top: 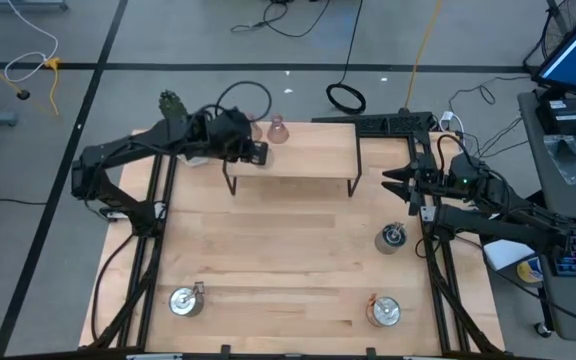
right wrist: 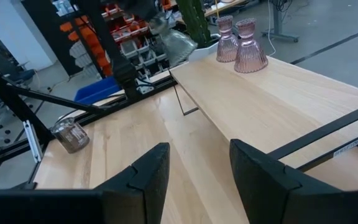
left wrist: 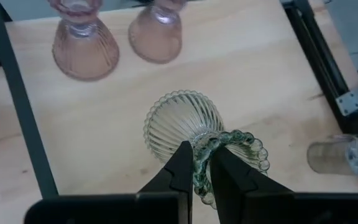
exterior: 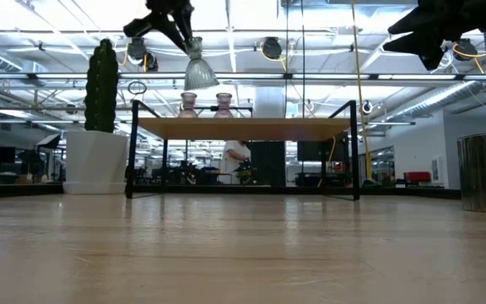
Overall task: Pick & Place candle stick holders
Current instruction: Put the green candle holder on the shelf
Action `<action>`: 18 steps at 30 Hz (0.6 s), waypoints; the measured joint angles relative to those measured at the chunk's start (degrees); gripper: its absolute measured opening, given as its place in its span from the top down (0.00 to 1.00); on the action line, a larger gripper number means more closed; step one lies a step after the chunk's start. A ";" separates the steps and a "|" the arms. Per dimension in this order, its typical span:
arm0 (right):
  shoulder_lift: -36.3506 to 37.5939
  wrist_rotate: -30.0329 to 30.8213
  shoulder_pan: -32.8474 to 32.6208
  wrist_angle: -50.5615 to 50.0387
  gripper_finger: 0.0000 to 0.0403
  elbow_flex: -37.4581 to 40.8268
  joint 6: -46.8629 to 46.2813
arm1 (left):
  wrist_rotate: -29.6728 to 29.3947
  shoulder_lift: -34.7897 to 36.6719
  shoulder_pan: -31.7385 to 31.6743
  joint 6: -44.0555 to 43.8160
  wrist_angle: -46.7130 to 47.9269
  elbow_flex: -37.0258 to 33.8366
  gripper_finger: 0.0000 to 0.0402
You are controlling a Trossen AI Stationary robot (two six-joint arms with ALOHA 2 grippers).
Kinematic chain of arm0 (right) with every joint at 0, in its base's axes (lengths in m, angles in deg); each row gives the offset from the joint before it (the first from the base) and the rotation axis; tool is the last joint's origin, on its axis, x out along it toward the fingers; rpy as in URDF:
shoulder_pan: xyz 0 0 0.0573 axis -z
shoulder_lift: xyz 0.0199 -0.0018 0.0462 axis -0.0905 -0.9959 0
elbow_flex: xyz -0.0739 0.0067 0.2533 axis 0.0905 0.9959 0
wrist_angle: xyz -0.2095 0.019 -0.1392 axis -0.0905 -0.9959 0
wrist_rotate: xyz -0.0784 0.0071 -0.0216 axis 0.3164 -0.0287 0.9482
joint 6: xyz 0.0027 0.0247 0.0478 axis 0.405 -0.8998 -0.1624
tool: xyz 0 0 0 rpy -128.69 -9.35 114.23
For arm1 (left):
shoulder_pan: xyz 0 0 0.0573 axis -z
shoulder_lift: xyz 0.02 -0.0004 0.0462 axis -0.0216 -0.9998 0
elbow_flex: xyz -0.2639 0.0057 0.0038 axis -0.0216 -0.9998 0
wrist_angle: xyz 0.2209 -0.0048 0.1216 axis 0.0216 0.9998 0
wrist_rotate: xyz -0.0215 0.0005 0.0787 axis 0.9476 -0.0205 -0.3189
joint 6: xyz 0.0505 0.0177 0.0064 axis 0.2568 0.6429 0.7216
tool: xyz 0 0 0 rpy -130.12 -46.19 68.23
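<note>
My left gripper (left wrist: 202, 151) is over the raised wooden shelf (top: 293, 150) at the table's far side, shut on the olive-green glass holder (left wrist: 180, 123). In the low view that holder (exterior: 199, 73) hangs above the shelf. Two pale pink glass holders (left wrist: 82, 43) (left wrist: 157, 30) stand on their wide bases at the shelf's far edge. Three silver round holders (top: 392, 238) (top: 185, 300) (top: 384, 311) stand on the table. My right gripper (right wrist: 197, 167) is open and empty, raised near the table's right edge (top: 398, 182). My left gripper pinches the beaded top rim (left wrist: 219, 142) of the olive-green holder between its two fingers, at one side of the rim. The fingers come from above, slanting down. The holder hangs below them, wide base down, a little tilted and clear of the shelf.
A green cactus (exterior: 101, 84) in a white pot stands at the shelf's left end. The shelf rests on thin black legs (top: 353, 185), with open table under it. Black frame rails (top: 433, 270) run along the table's left and right sides.
</note>
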 joint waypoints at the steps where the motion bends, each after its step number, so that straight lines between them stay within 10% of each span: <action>1: 0.01 0.02 0.00 0.00 0.60 0.00 0.00 | 0.28 0.05 -0.86 0.26 -0.21 0.00 0.92; 18: 0.00 0.28 0.01 0.17 0.60 0.00 -0.70 | 9.39 -5.66 -6.06 4.51 0.66 2.12 0.92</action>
